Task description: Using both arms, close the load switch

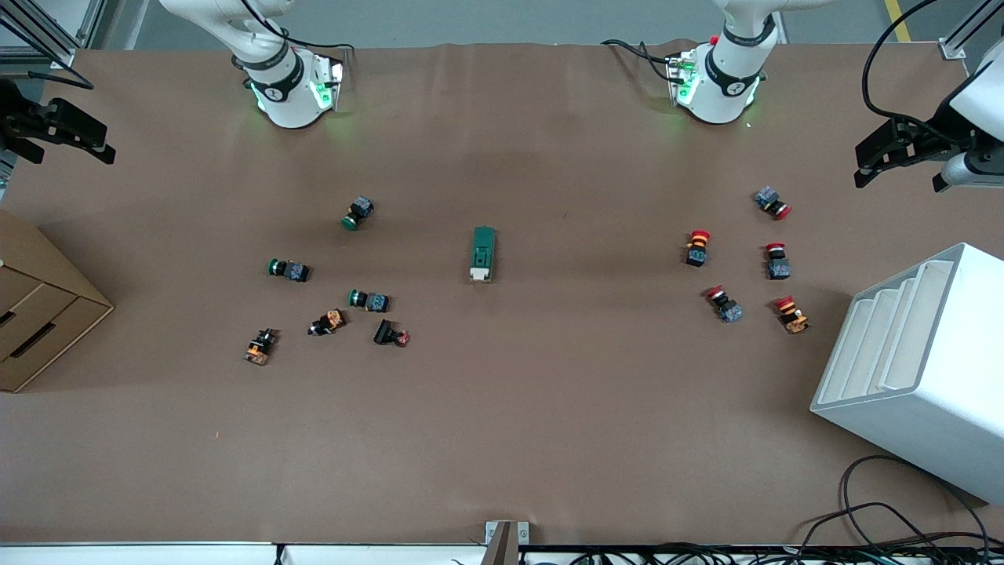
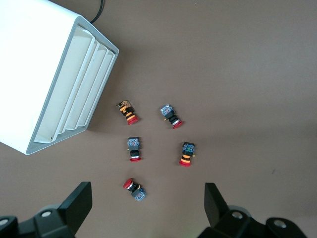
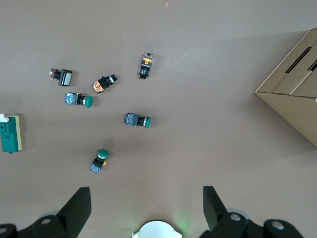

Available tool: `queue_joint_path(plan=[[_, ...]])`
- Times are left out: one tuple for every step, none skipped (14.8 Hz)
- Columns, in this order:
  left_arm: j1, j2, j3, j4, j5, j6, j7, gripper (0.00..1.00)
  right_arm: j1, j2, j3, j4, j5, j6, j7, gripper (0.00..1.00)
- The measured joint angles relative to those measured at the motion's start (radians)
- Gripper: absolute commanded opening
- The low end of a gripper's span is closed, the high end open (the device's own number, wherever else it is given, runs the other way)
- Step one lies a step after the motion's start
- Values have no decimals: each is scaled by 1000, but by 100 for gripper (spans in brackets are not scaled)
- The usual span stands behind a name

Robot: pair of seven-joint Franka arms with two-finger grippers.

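Observation:
The load switch (image 1: 483, 253), a dark-green block with a whitish-beige end, lies flat at the middle of the table. It also shows at the edge of the right wrist view (image 3: 11, 134). My left gripper (image 1: 898, 176) hangs open and empty high over the left arm's end of the table, with wide-spread fingers (image 2: 79, 201). My right gripper (image 1: 74, 155) hangs open and empty high over the right arm's end, also with wide-spread fingers (image 3: 79, 203). Both are far from the switch.
Several green and orange push buttons (image 1: 369, 300) lie toward the right arm's end, and several red ones (image 1: 697, 247) toward the left arm's end. A white slotted rack (image 1: 918, 369) stands near the red buttons. A cardboard box (image 1: 31, 306) stands at the right arm's end.

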Motion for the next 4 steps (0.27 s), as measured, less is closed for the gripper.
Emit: queue_joint_path(plan=[[2, 0, 1, 0, 0, 0, 0, 100, 0, 0, 0, 0, 1, 0, 0, 100], [3, 0, 2, 0, 0, 0, 0, 100, 0, 0, 0, 0, 5, 0, 0, 100], [4, 0, 4, 1, -1, 0, 0, 100, 0, 0, 0, 0, 12, 0, 0, 100], [4, 0, 5, 3, -1, 0, 0, 100, 0, 0, 0, 0, 21, 0, 0, 100]])
